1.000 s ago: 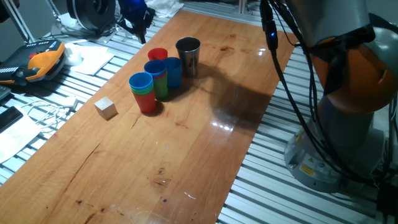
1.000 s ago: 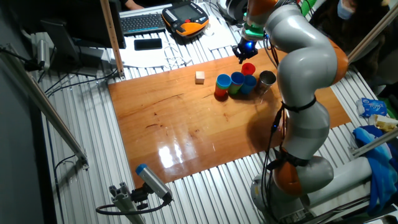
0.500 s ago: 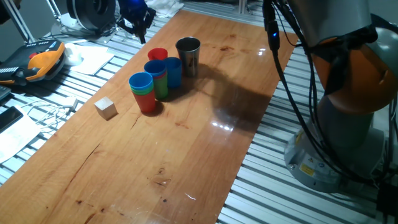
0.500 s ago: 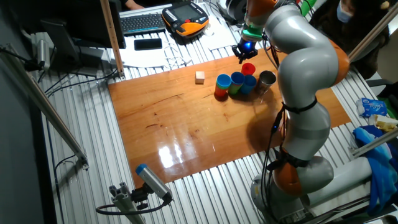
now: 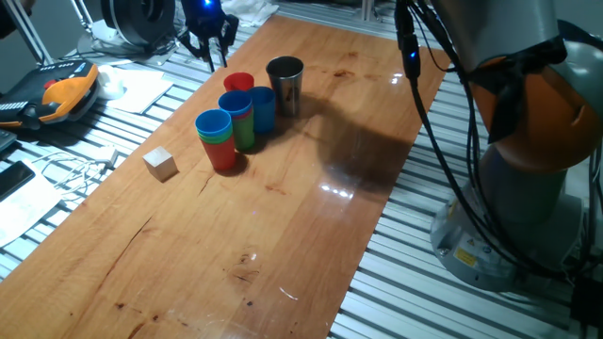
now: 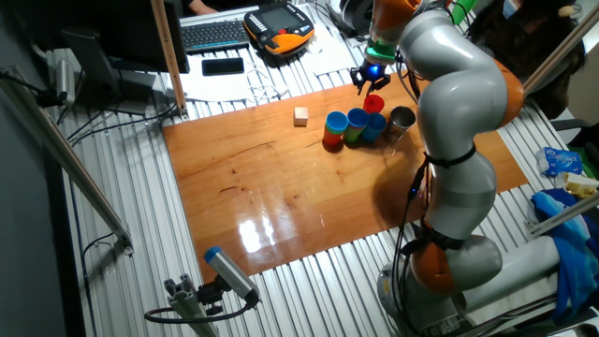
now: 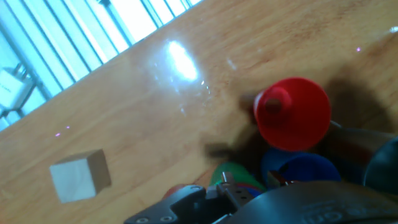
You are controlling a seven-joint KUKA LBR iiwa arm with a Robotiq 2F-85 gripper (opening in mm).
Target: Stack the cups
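Hovering over the table near its far edge, the gripper (image 5: 208,40) looks empty with fingers spread; the lone red cup (image 5: 238,84) stands upright right below it, toward the cup cluster (image 5: 236,118).

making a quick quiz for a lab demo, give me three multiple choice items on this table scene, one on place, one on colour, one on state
1. Where is the small wooden cube?
A. apart from the cups
B. inside a cup
C. on the steel cup

2. What colour is the lone plastic cup nearest the gripper?
A. green
B. red
C. yellow

3. How does the shiny steel cup stand?
A. tipped over
B. upright
C. held aloft

A: the small wooden cube sits alone on the wooden table.
B: the lone cup near the gripper is red.
B: the shiny steel cup stands mouth up.
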